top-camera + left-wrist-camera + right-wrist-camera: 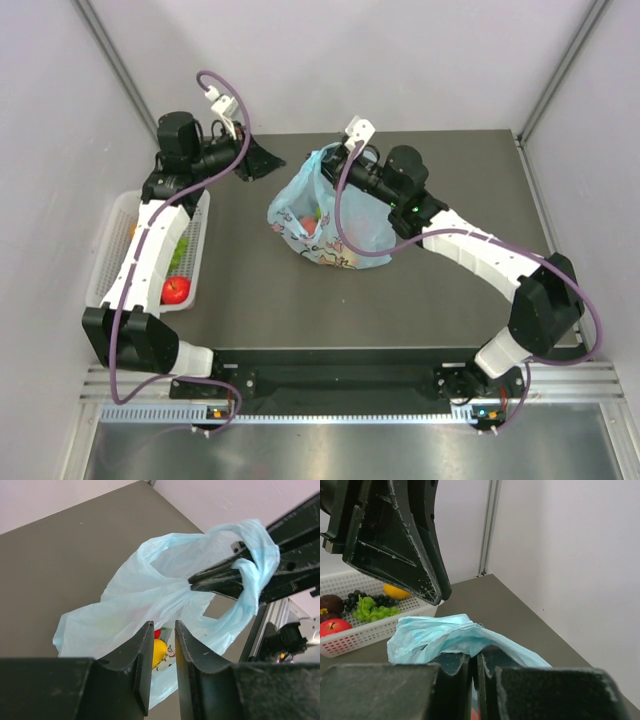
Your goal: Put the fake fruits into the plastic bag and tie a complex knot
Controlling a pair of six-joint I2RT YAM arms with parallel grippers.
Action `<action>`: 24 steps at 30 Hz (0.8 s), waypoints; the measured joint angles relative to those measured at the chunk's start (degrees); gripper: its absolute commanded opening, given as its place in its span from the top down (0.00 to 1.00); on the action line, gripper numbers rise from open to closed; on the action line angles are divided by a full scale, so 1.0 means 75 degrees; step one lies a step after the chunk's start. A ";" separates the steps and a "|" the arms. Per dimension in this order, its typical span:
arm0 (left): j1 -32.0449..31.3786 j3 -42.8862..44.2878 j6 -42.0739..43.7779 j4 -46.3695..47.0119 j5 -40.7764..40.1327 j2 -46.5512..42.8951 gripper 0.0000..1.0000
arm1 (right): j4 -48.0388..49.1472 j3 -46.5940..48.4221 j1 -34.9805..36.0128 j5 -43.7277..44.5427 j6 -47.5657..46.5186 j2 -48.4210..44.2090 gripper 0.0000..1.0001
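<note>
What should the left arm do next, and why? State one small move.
Probably ease the left gripper forward and close on the plastic bag's hanging loop handle. Its jaws stand slightly apart and empty, aimed at the bag, which the right gripper holds pinched; a red apple waits in the basket.

The fruits (308, 222) inside the plastic bag (345, 240) are only showing as a reddish-green smudge from the top camera, so I'm not calling which is which. On the left wrist cam the left gripper (162, 627) is covering most of a yellow fruit (159, 652) and a red fruit (158, 633). The left arm (150, 250) is hiding a chunk of the white basket (113, 235), and the right wrist view is cropping it at the left edge, the gripper blocking part of an orange-yellow fruit (396, 591).
</note>
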 measured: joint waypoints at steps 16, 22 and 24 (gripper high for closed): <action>-0.1195 -0.0023 0.1399 -0.0079 0.0405 0.0006 0.68 | -0.0836 0.0525 -0.0020 -0.0216 0.0119 0.0003 1.00; -0.1361 -0.0102 0.1722 -0.0076 0.0629 0.0038 0.53 | -0.1023 0.0592 -0.0041 -0.0385 0.0125 0.0000 1.00; -0.1361 -0.0149 0.1801 -0.0079 0.0761 0.0038 0.50 | -0.1160 0.0653 -0.0085 -0.0560 0.0143 0.0000 1.00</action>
